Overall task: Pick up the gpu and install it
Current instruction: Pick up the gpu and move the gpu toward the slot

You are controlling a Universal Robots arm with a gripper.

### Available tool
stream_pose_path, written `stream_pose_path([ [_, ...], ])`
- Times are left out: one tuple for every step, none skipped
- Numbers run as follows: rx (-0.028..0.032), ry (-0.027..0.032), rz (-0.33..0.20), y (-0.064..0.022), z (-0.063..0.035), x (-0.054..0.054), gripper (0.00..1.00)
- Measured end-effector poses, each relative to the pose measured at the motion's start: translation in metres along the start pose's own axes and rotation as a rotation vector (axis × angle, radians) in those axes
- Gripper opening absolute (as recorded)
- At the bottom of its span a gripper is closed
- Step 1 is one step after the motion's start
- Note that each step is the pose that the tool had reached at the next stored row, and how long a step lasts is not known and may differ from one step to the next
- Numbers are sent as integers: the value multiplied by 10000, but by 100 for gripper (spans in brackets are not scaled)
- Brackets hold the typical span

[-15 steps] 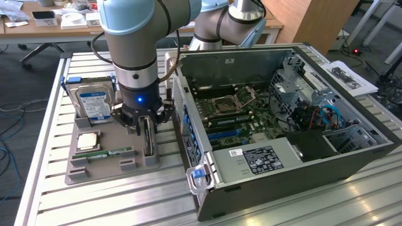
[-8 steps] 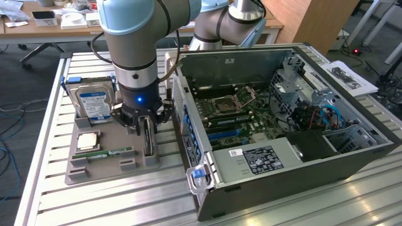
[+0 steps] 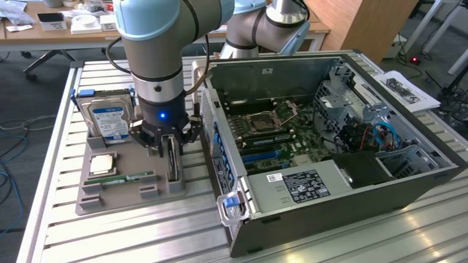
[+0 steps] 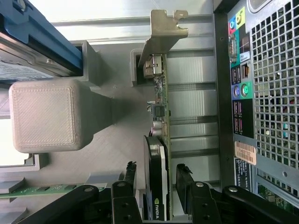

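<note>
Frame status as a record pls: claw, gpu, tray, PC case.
claw: open, one finger on either side of the gpu, not closed on it
gpu: on edge in a slot of the grey holder tray, not yet lifted
tray also holds: hard drive, CPU, memory stick
PC case: side open, motherboard exposed, at the exterior view's right of the tray
install: not done
</note>
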State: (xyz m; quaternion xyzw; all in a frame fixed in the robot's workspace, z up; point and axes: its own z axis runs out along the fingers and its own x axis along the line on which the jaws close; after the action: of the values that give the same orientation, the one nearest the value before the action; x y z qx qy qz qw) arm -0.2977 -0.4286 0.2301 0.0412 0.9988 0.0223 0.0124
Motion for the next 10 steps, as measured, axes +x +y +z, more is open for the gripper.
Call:
stream_pose_path([
  [0, 0, -1, 0, 0, 0, 47],
  [0, 0, 0, 0, 0, 0, 47],
  [0, 0, 0, 0, 0, 0, 47],
  [0, 0, 0, 0, 0, 0, 47],
  [0, 0, 0, 0, 0, 0, 47],
  [1, 0, 0, 0, 0, 0, 46],
  [0, 0, 0, 0, 0, 0, 40],
  [0, 0, 0, 0, 0, 0, 40],
  [0, 0, 0, 0, 0, 0, 33],
  [0, 0, 0, 0, 0, 0, 33],
])
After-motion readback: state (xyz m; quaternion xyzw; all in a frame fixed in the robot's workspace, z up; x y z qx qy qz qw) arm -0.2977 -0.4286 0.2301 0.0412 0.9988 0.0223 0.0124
